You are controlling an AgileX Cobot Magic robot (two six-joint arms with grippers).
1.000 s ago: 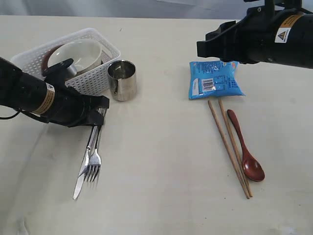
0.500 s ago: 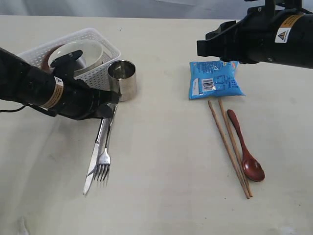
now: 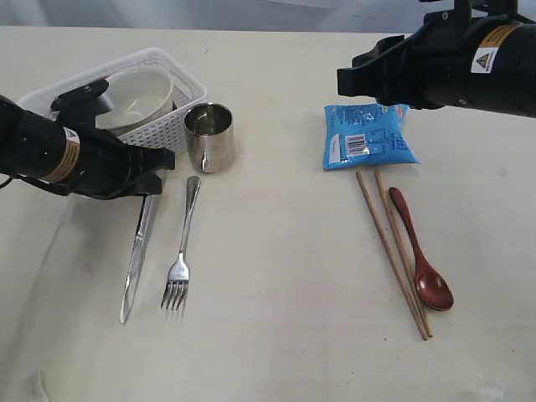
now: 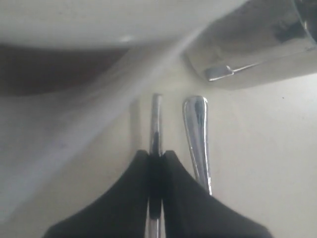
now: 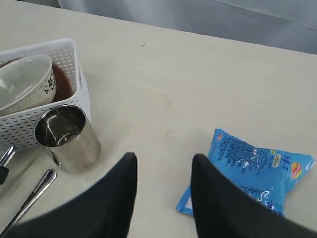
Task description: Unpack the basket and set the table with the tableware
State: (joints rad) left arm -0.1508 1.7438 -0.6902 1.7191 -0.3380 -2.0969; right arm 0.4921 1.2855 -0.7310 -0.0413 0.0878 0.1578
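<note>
My left gripper (image 3: 153, 186) is shut on the handle of the steel knife (image 3: 136, 255), whose blade runs toward the table's front edge. In the left wrist view my left gripper (image 4: 156, 154) pinches the knife handle (image 4: 156, 119). The fork (image 3: 182, 251) lies free just to the right of the knife, its handle (image 4: 196, 129) beside the fingers. The white basket (image 3: 172, 126) holds the cream bowl (image 3: 138, 96) and a brown saucer (image 5: 63, 79). The steel cup (image 3: 209, 136) stands next to the basket. My right gripper (image 5: 161, 163) hangs open and empty above the table (image 3: 276, 276).
A blue snack packet (image 3: 368, 138) lies at the right. In front of it lie the wooden chopsticks (image 3: 392, 251) and the reddish-brown spoon (image 3: 421, 266). The right arm's black body (image 3: 452, 59) hovers over the packet's far side.
The fork has come away from the knife and now lies alone on the table. My left gripper has moved left with the knife. The right arm has stayed still.
</note>
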